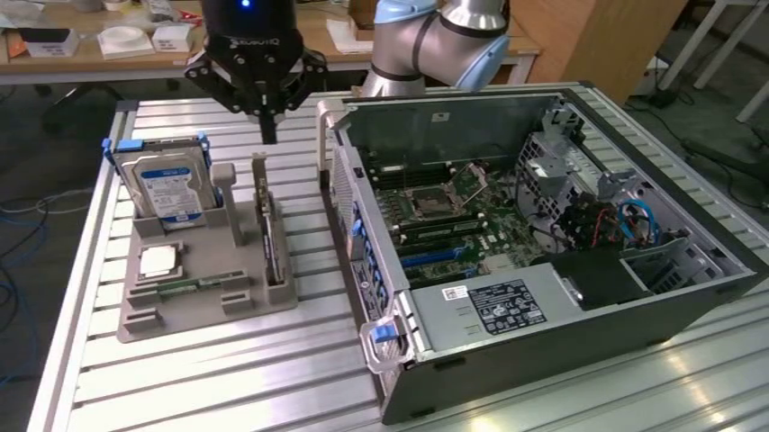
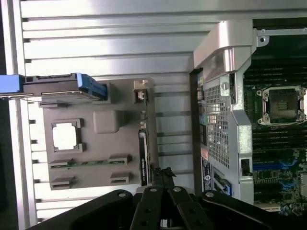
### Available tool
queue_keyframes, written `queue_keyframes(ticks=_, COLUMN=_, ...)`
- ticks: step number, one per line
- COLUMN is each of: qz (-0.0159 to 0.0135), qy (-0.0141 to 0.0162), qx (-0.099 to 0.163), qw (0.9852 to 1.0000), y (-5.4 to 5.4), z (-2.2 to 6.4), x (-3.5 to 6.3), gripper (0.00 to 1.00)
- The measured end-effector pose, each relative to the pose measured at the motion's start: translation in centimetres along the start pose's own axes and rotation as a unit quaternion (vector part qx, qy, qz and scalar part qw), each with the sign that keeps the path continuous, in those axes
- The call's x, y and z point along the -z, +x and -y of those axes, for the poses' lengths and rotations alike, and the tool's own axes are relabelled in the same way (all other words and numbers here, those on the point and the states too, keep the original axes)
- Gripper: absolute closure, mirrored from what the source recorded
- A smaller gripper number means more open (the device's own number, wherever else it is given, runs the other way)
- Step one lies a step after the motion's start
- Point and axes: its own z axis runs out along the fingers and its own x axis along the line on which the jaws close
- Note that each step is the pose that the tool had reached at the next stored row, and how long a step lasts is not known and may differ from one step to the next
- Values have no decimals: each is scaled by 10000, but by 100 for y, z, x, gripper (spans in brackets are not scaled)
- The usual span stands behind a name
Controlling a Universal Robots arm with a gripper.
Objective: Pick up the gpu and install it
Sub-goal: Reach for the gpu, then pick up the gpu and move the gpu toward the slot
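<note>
While the jaws hang closed, the gpu (image 1: 272,236) (on edge) stands below.

1. The exterior view looks down at a slant over the slatted table (image 1: 180,378), with the grey holder (image 1: 204,310) at the exterior view's left and the open computer case (image 1: 541,351) at its right.
2. The wrist view faces straight down past the gripper (image 2: 160,175), closer in.
3. Both views share the holder and the case's near wall.

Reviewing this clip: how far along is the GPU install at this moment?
Done: nothing visible yet. The gpu stands on edge in the grey holder on the table, outside the open computer case.
In hand: nothing. The hand is shut and empty, hanging just above the card without touching it.
Left: both the pickup and seating the card in the case.
</note>
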Motion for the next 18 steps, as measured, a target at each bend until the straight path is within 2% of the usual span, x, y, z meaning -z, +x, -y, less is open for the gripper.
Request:
queue_keyframes(ticks=8, qz=1, qy=0, qx=0, qw=10000, y=249, z=19, x=1, gripper=90)
queue_keyframes(ticks=18, qz=0, qy=0, qx=0, qw=10000, y=260, z=20, x=2, gripper=90)
